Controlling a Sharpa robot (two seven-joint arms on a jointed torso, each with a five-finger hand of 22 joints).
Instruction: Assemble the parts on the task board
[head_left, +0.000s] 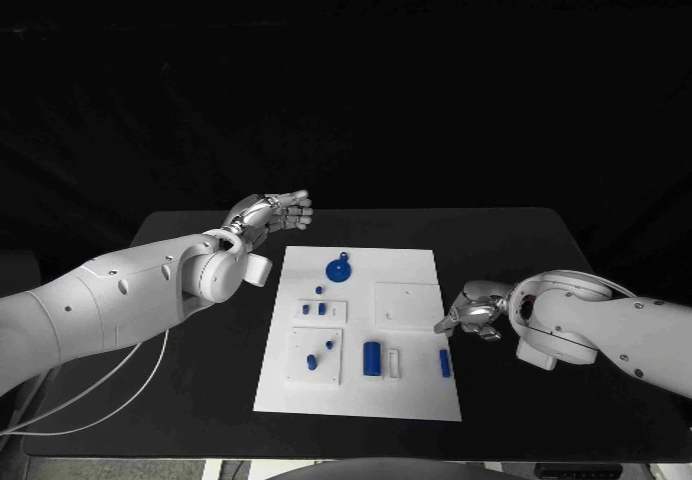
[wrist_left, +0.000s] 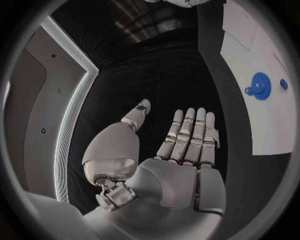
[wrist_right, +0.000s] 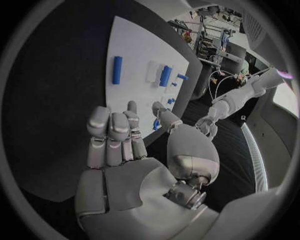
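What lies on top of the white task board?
On the task board lie small blue parts: a round gear-like piece, two cylinders, and smaller bits on raised white blocks. Nothing covers it.

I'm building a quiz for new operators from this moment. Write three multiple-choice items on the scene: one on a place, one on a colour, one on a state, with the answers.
1. Where is the right hand?
A. At the task board's right edge
B. Over the table's far left corner
C. Resting on the round blue gear

2. What colour is the gear-like part at the board's far end?
A. Red
B. Blue
C. Yellow

3. What does the left hand hold?
A. A blue peg
B. The board
C. Nothing

Answers:
1 A, the head view shows it beside the board's right edge.
2 B, it shows blue in the head and left wrist views.
3 C, the left wrist view shows its fingers extended over the black table with nothing in them.
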